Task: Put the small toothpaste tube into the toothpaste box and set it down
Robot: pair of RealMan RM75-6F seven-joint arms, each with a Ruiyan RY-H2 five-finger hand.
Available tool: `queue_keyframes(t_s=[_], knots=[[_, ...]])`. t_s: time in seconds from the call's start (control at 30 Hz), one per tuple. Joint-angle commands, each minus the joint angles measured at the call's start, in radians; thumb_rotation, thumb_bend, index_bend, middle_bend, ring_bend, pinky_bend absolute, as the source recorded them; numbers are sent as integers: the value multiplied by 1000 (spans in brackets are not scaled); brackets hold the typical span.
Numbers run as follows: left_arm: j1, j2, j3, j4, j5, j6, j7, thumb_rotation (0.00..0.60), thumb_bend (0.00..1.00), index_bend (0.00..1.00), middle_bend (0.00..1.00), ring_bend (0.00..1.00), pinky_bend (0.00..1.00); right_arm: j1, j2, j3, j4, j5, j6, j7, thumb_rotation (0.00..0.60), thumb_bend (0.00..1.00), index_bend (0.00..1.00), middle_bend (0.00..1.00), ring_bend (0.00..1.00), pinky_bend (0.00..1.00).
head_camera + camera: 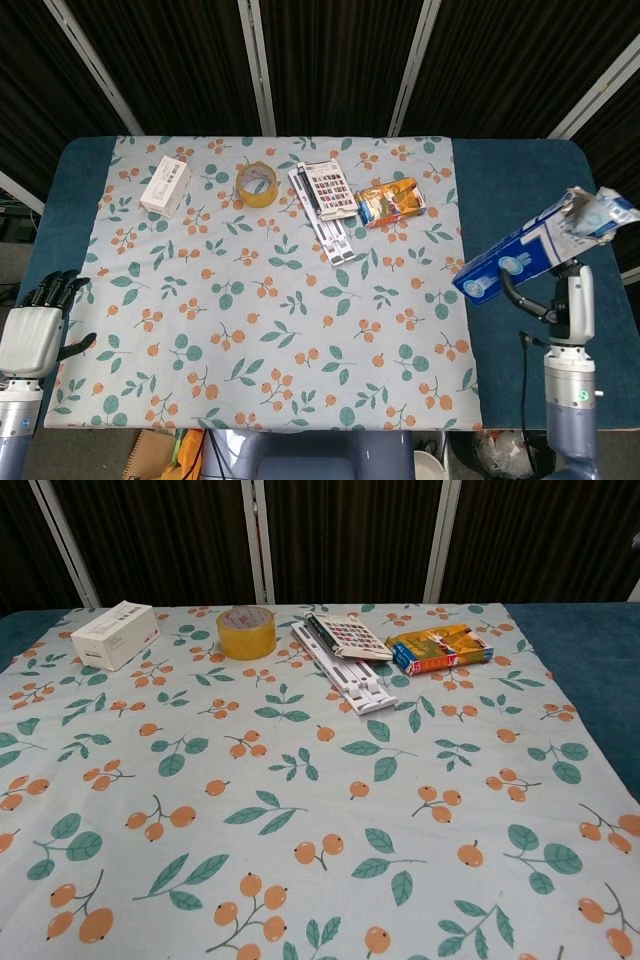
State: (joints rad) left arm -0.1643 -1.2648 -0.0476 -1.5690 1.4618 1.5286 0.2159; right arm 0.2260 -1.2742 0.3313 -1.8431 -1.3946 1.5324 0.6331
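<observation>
The right hand [572, 290] grips the blue toothpaste box [530, 250], which slants above it over the table's right edge, its opened end up by the hand's far side. The left hand [35, 325] rests at the near left corner, empty, fingers apart

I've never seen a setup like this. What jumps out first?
A long blue toothpaste box held up over the table's right side by the right hand, its far end open. Then the leaf-and-berry tablecloth, with a yellow tape roll and small boxes along its far edge.
</observation>
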Motion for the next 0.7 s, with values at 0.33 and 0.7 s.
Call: queue_keyframes(t_s=[0.33,0.7], knots=[[4,1,-4,-1,6,-4,-3,600,0,204,138,136,292,11,-21,-44,7,-39,-13,35,600,443,197,432,358,411],[6,2,-9,-3,7,-10,-2,600,0,205,137,136,292,11,-7,-41,-5,-9,-42,40,600,442,338,505,505,427]])
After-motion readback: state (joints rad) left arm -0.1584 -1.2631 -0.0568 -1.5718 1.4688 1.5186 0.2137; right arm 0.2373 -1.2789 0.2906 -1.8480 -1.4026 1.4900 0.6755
